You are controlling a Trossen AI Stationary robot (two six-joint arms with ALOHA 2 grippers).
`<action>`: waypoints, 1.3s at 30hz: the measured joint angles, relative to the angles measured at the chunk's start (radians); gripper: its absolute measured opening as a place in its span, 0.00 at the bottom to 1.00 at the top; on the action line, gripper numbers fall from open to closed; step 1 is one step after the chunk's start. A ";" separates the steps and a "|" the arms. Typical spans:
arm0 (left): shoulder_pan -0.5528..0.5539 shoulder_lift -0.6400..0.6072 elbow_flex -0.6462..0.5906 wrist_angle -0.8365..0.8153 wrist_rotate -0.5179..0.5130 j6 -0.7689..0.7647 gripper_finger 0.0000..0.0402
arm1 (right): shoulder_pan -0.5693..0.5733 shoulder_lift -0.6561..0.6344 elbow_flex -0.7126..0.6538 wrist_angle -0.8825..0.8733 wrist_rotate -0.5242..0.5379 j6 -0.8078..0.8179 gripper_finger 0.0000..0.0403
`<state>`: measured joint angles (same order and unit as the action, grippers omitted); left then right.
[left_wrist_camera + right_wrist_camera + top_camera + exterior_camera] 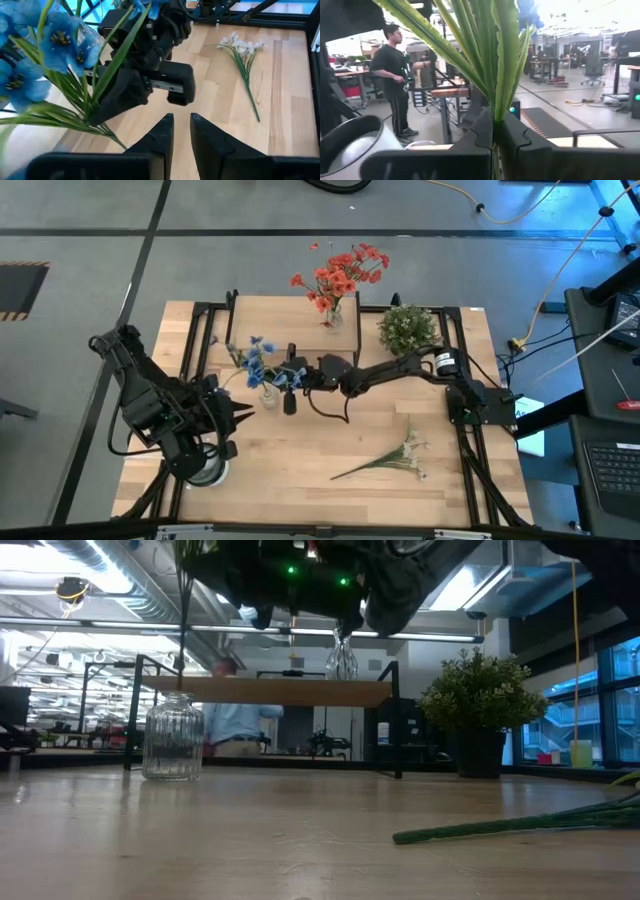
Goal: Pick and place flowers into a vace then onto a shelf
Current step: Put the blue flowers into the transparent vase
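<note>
above the table's middle, right gripper [291, 376] was clamped on the blue flowers' [254, 360] green stems over a clear ribbed vase [173, 743]; stem ends hung below its fingers. left gripper [181, 131], fingers slightly apart and holding nothing, hung near the blooms. white flowers [395, 458] lay loose on the light-wood table [300, 480]. red flowers [340, 275] stood in a vase on the shelf [270, 691], beside a bushy potted plant [407, 328]. beyond, a person [392, 75] stood in the workshop.

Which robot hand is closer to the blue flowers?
Right. The right gripper is shut on the blue flowers; the left gripper waits just beside them, holding nothing.
</note>
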<state>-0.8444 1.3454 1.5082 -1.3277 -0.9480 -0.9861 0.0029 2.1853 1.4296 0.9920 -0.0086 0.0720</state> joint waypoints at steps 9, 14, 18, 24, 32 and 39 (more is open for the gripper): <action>0.000 0.000 0.000 0.000 -0.001 -0.025 0.14 | -0.020 0.001 0.000 -0.056 -0.002 0.015 0.02; 0.000 0.001 0.000 0.000 -0.004 -0.025 0.14 | -0.019 0.001 0.000 -0.094 -0.004 0.001 0.02; 0.000 0.001 0.000 0.000 -0.006 -0.024 0.14 | -0.014 0.001 0.000 -0.150 -0.005 -0.002 0.02; 0.000 0.001 0.000 0.000 -0.022 -0.023 0.14 | -0.013 0.001 0.000 -0.224 -0.004 -0.003 0.03; 0.000 0.001 0.000 0.000 -0.023 -0.023 0.14 | -0.012 0.001 0.000 -0.339 -0.004 0.001 0.09; 0.000 0.001 0.000 0.000 -0.024 -0.023 0.14 | -0.012 0.001 0.000 -0.399 -0.003 0.004 0.14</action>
<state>-0.8444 1.3460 1.5082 -1.3277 -0.9718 -1.0088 -0.0090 2.1860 1.4300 0.5932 -0.0120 0.0760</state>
